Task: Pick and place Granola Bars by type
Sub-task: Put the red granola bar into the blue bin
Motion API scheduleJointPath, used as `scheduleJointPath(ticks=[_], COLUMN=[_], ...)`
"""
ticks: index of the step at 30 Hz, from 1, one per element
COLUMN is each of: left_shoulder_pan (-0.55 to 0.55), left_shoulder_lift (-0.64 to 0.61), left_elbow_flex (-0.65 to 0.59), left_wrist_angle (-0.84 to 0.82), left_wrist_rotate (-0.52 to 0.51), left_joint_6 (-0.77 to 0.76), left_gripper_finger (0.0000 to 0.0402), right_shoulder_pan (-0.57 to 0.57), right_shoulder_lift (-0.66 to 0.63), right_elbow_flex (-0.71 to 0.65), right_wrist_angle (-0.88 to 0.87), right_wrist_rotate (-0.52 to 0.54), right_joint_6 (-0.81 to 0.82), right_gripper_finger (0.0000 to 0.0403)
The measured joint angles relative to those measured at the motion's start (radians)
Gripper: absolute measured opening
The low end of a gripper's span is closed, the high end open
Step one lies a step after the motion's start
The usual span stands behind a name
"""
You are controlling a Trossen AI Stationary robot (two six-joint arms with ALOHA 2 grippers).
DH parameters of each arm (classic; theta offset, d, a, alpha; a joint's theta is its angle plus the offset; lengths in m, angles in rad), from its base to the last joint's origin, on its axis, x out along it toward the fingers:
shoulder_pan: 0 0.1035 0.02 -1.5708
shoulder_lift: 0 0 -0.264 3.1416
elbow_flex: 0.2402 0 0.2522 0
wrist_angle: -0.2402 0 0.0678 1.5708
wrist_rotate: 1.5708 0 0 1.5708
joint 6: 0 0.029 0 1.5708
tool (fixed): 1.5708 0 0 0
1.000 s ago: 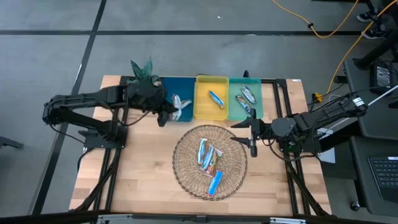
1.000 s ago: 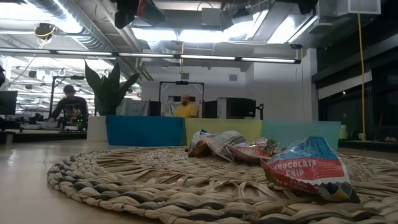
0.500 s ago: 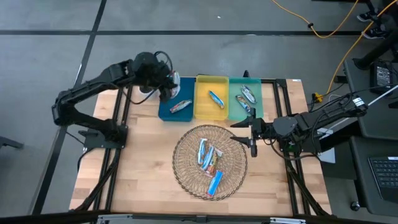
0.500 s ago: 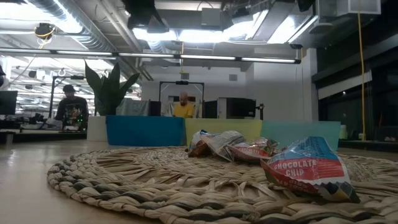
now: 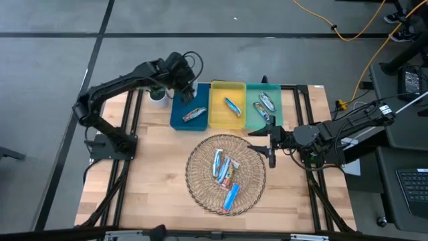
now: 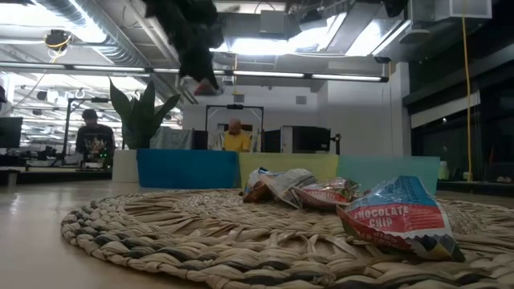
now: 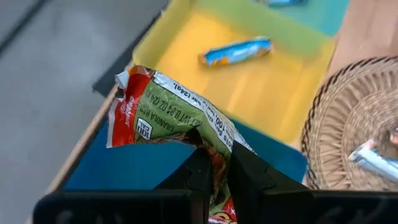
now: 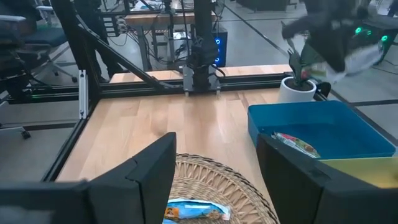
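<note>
High over the far edge of the blue tray point(image 5: 180, 110), the left pincer point(image 7: 214, 165) is clamped on a green-and-red granola bar point(image 7: 171, 115), held above the blue and yellow tray point(image 5: 217, 114) corner. One bar point(image 5: 194, 114) lies in the blue tray, another point(image 5: 233, 106) in the yellow, two more point(image 5: 265, 106) in the green tray point(image 5: 275, 94), and several point(image 5: 225, 173) remain in the wicker basket point(image 5: 200, 181) on the counter point(image 5: 154, 174). Beside the basket's right rim the right pincer point(image 5: 269, 142) waits with its fingers apart and empty.
</note>
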Motion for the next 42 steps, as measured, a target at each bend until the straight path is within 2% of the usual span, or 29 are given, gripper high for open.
scheduleJointPath(ticks=[10, 16, 19, 31, 36, 42], left_shoulder_pan=[0.051, 0.051, 0.054, 0.061, 0.061, 0.061], left_shoulder_lift=[0.195, 0.298, 0.339, 0.441, 0.443, 0.443], left_elbow_flex=[0.000, 0.000, 0.000, 0.000, 0.000, 0.000], left_wrist_angle=[0.003, 0.027, 0.049, 0.052, 0.054, 0.054], left_wrist_rotate=[0.018, -0.021, -0.053, -0.061, -0.106, -0.122], left_joint_6=[0.026, 0.056, 0.057, 0.029, 0.027, 0.022], left_gripper_finger=[0.0033, 0.0033, 0.0033, 0.0035, 0.0054, 0.0098], right_shoulder_pan=[0.000, 0.000, 0.000, 0.000, 0.000, 0.000], right_shoulder_lift=[0.000, 0.000, 0.000, 0.000, 0.000, 0.000], right_elbow_flex=[0.000, 0.000, 0.000, 0.000, 0.000, 0.000], right_wrist_angle=[-0.016, -0.023, -0.023, -0.039, -0.063, -0.070], right_wrist_rotate=[0.000, 0.000, 0.000, 0.000, 0.000, 0.000], right_joint_6=[0.001, 0.001, 0.001, 0.005, 0.025, 0.028], right_gripper_finger=[0.0224, 0.0224, 0.0224, 0.0224, 0.0224, 0.0224])
